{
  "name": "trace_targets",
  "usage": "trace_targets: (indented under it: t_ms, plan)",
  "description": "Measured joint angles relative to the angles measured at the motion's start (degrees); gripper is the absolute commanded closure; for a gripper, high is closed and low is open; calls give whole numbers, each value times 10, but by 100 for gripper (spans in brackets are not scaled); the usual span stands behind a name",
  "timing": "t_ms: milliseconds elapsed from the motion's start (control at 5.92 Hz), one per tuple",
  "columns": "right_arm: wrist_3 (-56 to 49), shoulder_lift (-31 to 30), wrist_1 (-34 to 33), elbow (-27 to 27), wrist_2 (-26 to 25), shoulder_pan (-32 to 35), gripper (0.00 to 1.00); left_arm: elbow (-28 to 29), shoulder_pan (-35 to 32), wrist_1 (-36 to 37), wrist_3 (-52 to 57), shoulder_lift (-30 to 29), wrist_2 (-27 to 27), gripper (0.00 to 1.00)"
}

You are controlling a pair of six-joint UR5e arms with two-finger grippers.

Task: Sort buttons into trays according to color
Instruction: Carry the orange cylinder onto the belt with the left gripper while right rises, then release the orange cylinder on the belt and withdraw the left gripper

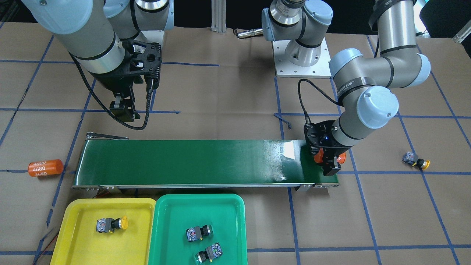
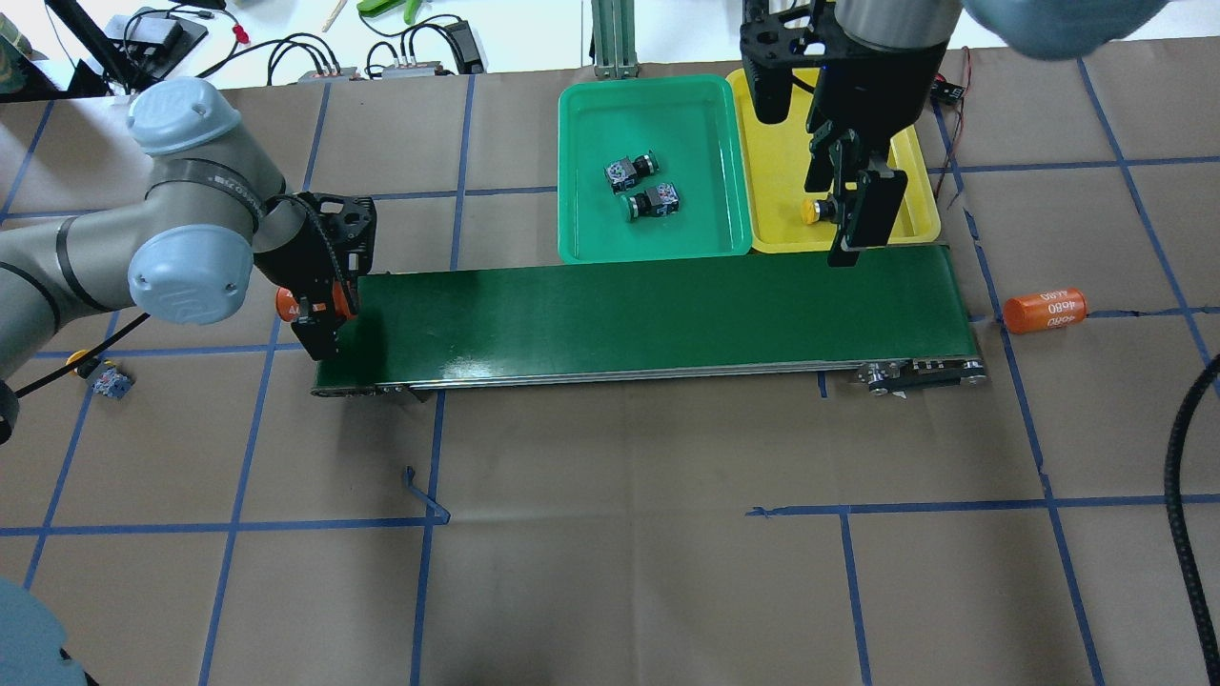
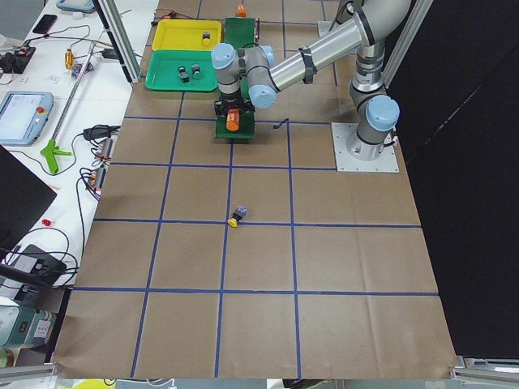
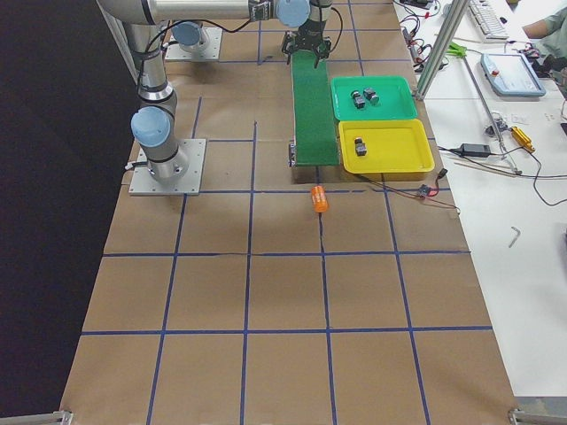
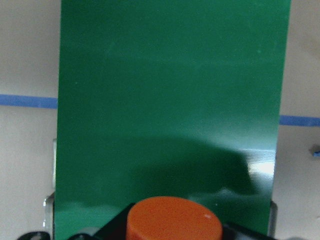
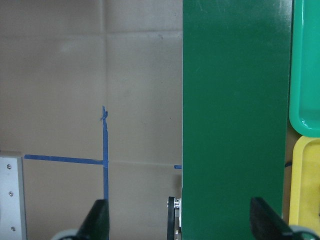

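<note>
Left jaws are closed on an orange cylinder (image 1: 318,156) at the left end of the belt (image 1: 191,162). The left wrist view shows the cylinder's round top between them with the belt beneath; I cannot tell whether the cylinder touches the belt. Right jaws are spread wide and empty, with both fingers (image 6: 97,220) apart in the right wrist view, and hang high over the belt's right end. Yellow tray (image 1: 73,206) and green tray (image 1: 235,200) sit side by side, rims touching, just beside the belt on the side away from the robot. One yellow button (image 1: 110,224) lies on its side in the yellow tray. Two green buttons (image 1: 198,233) (image 1: 209,253) lie near each other in the green tray. A second yellow button (image 1: 415,160) lies on the worktop (image 1: 235,110), well apart from the belt, past its left end. A second orange cylinder (image 1: 46,167), printed 4680, lies on the worktop just past the belt's right end.
</note>
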Motion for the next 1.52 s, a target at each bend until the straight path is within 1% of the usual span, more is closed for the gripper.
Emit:
trace_targets:
  t_ms: [169,338,507,676,1014,1182,1351,1520]
  plan:
    - [1,-9,-24,25,0,0,0,-1,-10,5,-13,-4,-2,42]
    - [2,-11,-32,33,0,0,0,-1,-18,7,-21,-3,-3,18]
    - [3,-12,-34,35,0,0,0,-1,-21,8,-22,-4,-3,3]
    - [3,-12,-38,36,0,0,0,1,-22,9,-22,-4,-2,2]
    - [0,-10,-75,39,-1,0,0,6,-23,8,-22,-2,-2,2]
    - [0,-11,-81,42,1,0,0,8,-21,7,-24,2,-1,2]
    - [3,-11,-83,47,3,0,0,10,-8,4,-23,11,2,2]
    - [3,-12,-83,51,5,0,0,14,25,0,-17,22,12,2]
